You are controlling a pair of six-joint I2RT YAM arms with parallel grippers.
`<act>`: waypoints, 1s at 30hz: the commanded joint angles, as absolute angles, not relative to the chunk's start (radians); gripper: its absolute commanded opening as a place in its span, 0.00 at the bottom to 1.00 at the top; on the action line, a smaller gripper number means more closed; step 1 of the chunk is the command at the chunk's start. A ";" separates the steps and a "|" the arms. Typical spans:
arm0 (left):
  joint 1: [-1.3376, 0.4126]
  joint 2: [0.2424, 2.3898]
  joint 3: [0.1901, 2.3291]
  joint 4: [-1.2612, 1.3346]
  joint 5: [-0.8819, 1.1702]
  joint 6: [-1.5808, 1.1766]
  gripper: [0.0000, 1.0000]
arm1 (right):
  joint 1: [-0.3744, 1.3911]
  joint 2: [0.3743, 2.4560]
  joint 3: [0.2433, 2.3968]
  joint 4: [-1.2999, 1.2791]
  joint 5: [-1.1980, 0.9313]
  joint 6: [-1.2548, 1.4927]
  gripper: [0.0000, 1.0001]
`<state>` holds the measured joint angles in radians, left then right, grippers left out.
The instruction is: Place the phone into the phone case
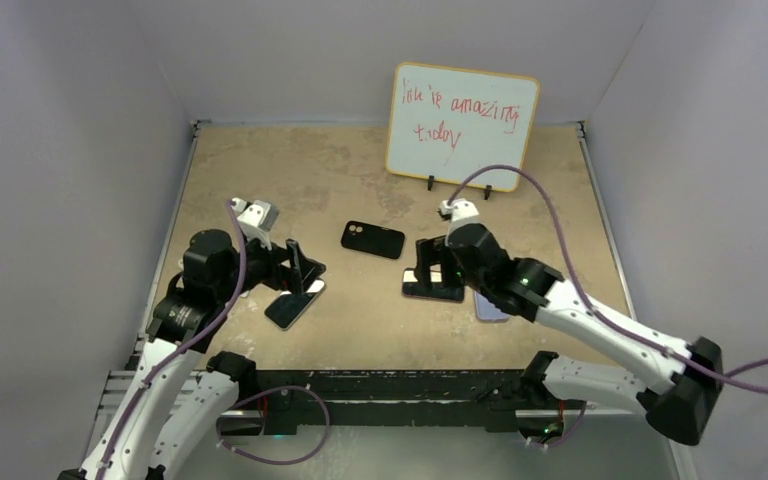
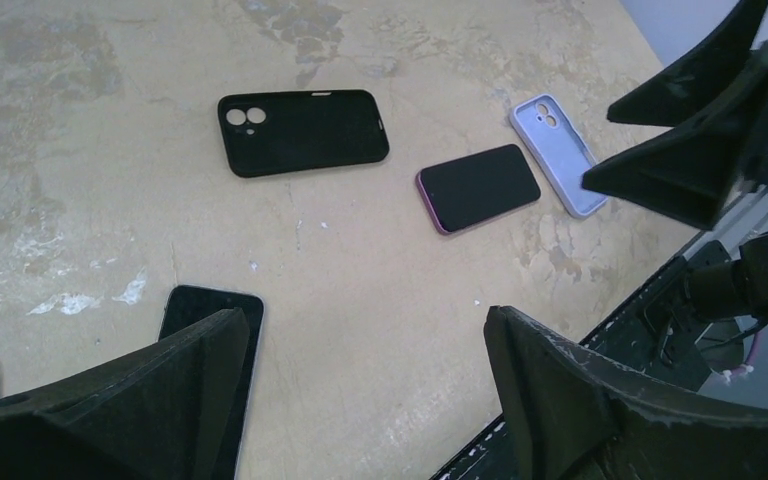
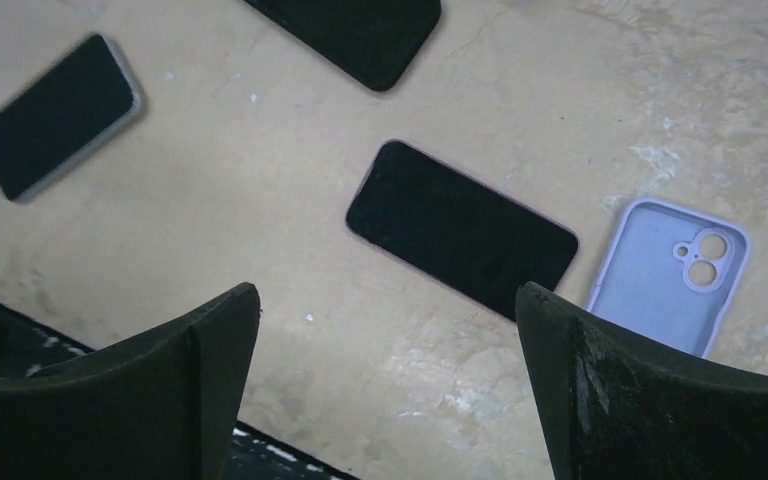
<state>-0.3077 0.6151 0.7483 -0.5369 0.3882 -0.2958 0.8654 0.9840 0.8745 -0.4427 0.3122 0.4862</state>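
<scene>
Our left gripper (image 2: 360, 400) and right gripper (image 3: 385, 390) hang spread; the pink-edged phone (image 3: 460, 228), lying flat near the black phone case (image 2: 303, 131), looks stiff and slick, so we'd pinch its long edges.

You can read only red handwriting on the whiteboard (image 1: 463, 125), far side of the bench: apparently "You're amazing today".
</scene>
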 commanded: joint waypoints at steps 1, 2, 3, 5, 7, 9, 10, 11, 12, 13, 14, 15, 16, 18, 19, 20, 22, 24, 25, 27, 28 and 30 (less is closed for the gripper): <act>-0.302 0.596 0.738 -0.503 0.336 -0.312 0.93 | 0.870 1.176 0.912 -0.357 0.288 0.329 0.99; -0.302 0.591 0.738 -0.504 0.329 -0.314 0.93 | 0.870 1.212 0.919 -0.349 0.314 0.323 0.98; -0.302 0.585 0.738 -0.505 0.322 -0.316 0.93 | 0.870 1.238 0.916 -0.329 0.320 0.314 0.96; -0.302 0.575 0.737 -0.507 0.309 -0.319 0.93 | 0.867 1.282 0.914 -0.298 0.339 0.298 0.91; -0.302 0.571 0.736 -0.511 0.298 -0.322 0.92 | 0.868 1.326 0.941 -0.328 0.398 0.313 0.84; -0.302 0.570 0.735 -0.512 0.293 -0.324 0.92 | 0.867 1.357 0.940 -0.317 0.376 0.273 0.82; -0.302 0.569 0.735 -0.512 0.293 -0.324 0.92 | 0.867 1.364 0.922 -0.292 0.331 0.217 0.83; -0.302 0.571 0.735 -0.514 0.292 -0.324 0.92 | 0.867 1.376 0.911 -0.277 0.273 0.147 0.86; -0.302 0.570 0.735 -0.515 0.291 -0.324 0.92 | 0.867 1.397 0.915 -0.287 0.256 0.090 0.89; -0.302 0.570 0.735 -0.515 0.291 -0.324 0.92 | 0.867 1.422 0.930 -0.306 0.277 0.052 0.92; -0.302 0.569 0.735 -0.515 0.290 -0.324 0.92 | 0.863 1.443 0.942 -0.309 0.282 0.014 0.94; -0.302 0.570 0.736 -0.516 0.289 -0.325 0.91 | 0.854 1.460 0.948 -0.303 0.252 -0.054 0.96; -0.302 0.569 0.736 -0.516 0.286 -0.326 0.91 | 0.843 1.473 0.955 -0.299 0.206 -0.095 0.98; -0.302 0.567 0.737 -0.519 0.284 -0.328 0.91 | 0.817 1.494 0.964 -0.285 0.143 -0.145 0.99; -0.302 0.565 0.736 -0.520 0.284 -0.329 0.91 | 0.802 1.500 0.968 -0.281 0.105 -0.169 0.99; -0.302 0.562 0.735 -0.520 0.283 -0.330 0.91 | 0.787 1.505 0.969 -0.281 0.068 -0.193 0.99; -0.302 0.560 0.735 -0.521 0.282 -0.330 0.91 | 0.751 1.506 0.965 -0.287 0.008 -0.240 0.99; -0.302 0.557 0.735 -0.520 0.282 -0.330 0.91 | 0.728 1.505 0.961 -0.312 -0.079 -0.295 0.99; -0.302 0.558 0.735 -0.520 0.282 -0.330 0.91 | 0.719 1.506 0.960 -0.321 -0.113 -0.315 0.99; -0.302 0.556 0.735 -0.520 0.284 -0.329 0.91 | 0.696 1.517 0.960 -0.336 -0.178 -0.346 0.99; -0.302 0.556 0.735 -0.520 0.284 -0.328 0.91 | 0.684 1.524 0.959 -0.339 -0.194 -0.359 0.99; -0.302 0.551 0.735 -0.522 0.281 -0.330 0.91 | 0.664 1.537 0.952 -0.343 -0.212 -0.377 0.99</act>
<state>-0.3077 0.5621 0.7376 -0.5404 0.2909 -0.3218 0.6945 1.5192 0.9226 -0.3115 -0.0772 -0.2722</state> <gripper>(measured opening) 0.910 0.987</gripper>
